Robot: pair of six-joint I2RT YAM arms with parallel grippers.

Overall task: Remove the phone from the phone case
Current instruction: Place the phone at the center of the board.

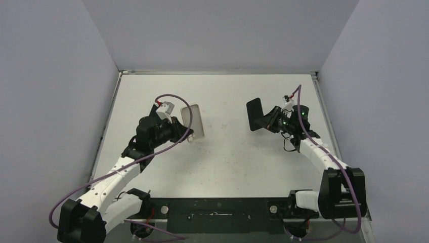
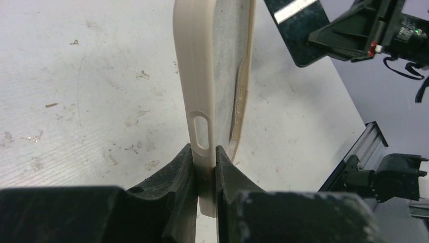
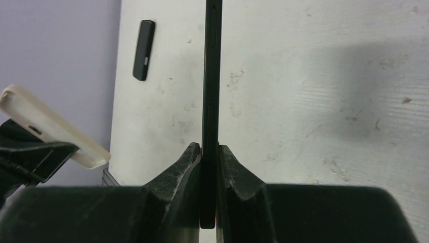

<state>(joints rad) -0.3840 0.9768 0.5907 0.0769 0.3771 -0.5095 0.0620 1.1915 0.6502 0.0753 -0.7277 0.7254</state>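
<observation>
My left gripper (image 1: 183, 129) is shut on one edge of the beige phone case (image 1: 194, 121) and holds it above the table at centre left. In the left wrist view the case (image 2: 212, 76) stands edge-on between my fingers (image 2: 206, 162), and its grey inner lining shows with no phone in it. My right gripper (image 1: 268, 121) is shut on the black phone (image 1: 255, 115) and holds it above the table at the right. In the right wrist view the phone (image 3: 211, 76) is edge-on in the gripper (image 3: 210, 157). Case and phone are well apart.
The white table (image 1: 227, 162) is walled at the back and on both sides. A small black bar-shaped object (image 3: 143, 49) lies on the table near the left wall in the right wrist view. The phone (image 2: 296, 30) and the right arm show at the left wrist view's upper right.
</observation>
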